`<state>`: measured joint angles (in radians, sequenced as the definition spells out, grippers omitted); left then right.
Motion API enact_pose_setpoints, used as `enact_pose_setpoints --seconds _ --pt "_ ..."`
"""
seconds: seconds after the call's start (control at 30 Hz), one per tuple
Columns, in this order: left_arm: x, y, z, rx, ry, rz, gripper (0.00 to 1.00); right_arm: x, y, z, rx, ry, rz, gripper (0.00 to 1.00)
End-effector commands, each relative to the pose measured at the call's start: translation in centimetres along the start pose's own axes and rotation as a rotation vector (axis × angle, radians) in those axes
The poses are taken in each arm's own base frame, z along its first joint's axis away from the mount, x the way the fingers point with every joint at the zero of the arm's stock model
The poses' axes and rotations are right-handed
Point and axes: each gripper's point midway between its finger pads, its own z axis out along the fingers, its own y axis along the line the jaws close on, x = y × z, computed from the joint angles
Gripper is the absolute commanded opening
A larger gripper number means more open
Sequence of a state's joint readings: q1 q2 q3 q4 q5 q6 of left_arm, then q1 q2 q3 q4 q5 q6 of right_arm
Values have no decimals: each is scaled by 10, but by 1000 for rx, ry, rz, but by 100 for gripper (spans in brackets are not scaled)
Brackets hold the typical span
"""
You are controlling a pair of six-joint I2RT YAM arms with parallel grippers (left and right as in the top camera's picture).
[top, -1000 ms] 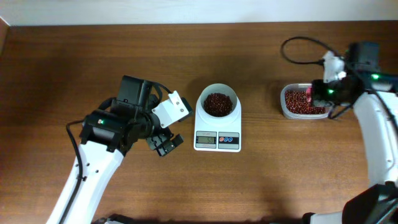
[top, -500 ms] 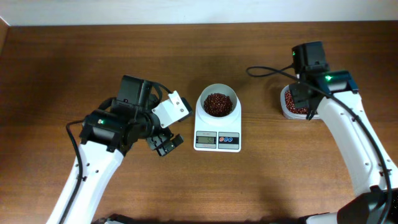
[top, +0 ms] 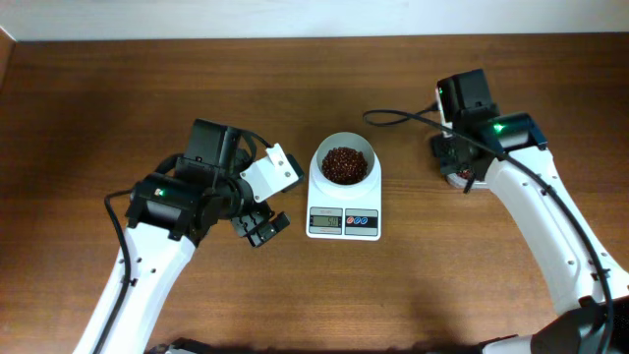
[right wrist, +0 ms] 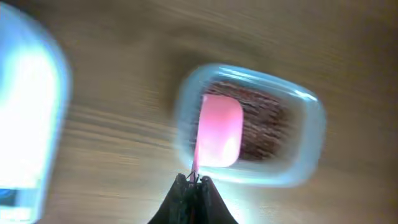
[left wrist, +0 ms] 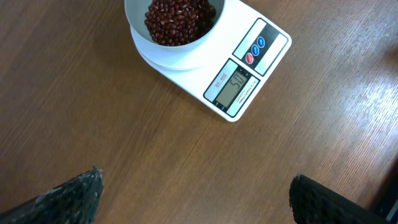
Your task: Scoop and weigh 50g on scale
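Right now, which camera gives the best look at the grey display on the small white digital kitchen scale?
The left wrist view: the grey display of the small white digital kitchen scale shows large and sharp. Overhead, it is tiny, digits unreadable. The right wrist view is blurred; no display shows.

Table: brown wood, fine straight grain, smooth, low satin sheen.
Scale: white plastic, smooth, slightly glossy; grey display window shiny.
Bowl: white, smooth, looks plastic.
Beans: dark red-brown, smooth skins, faint gloss.
Tub: clear plastic, glossy, view blurred.
Pink scoop: smooth plastic, bright sheen.
Arm shells: white smooth plastic; joint housings black, matt.
Left gripper fingers: black, matt, grainy-looking.
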<state>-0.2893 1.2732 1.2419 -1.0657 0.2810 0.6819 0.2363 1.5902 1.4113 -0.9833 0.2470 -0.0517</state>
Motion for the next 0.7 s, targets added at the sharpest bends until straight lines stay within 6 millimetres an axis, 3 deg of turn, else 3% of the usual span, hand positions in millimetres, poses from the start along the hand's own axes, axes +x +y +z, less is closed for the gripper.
enact_pose_setpoints --seconds 0.0,0.07,0.13,0.33,0.47,0.67 --pt "-6 1 -7 -10 -27 20 99 -26 71 -30 -439 -126 9 4" --pt "-6 1 -7 -10 -27 20 99 -36 84 -37 -521 -168 4 4" --pt "-6 1 -7 -9 -26 20 99 -43 84 -38 -524 -198 3 4" --pt "-6 1 -7 -9 -26 20 99 -40 90 -48 -572 -200 -1 4" --pt "-6 1 -7 -9 -26 20 99 -40 86 -81 -599 -272 -14 4" --pt "-6 1 -7 -10 -27 20 99 -37 50 -141 -544 -445 19 4"
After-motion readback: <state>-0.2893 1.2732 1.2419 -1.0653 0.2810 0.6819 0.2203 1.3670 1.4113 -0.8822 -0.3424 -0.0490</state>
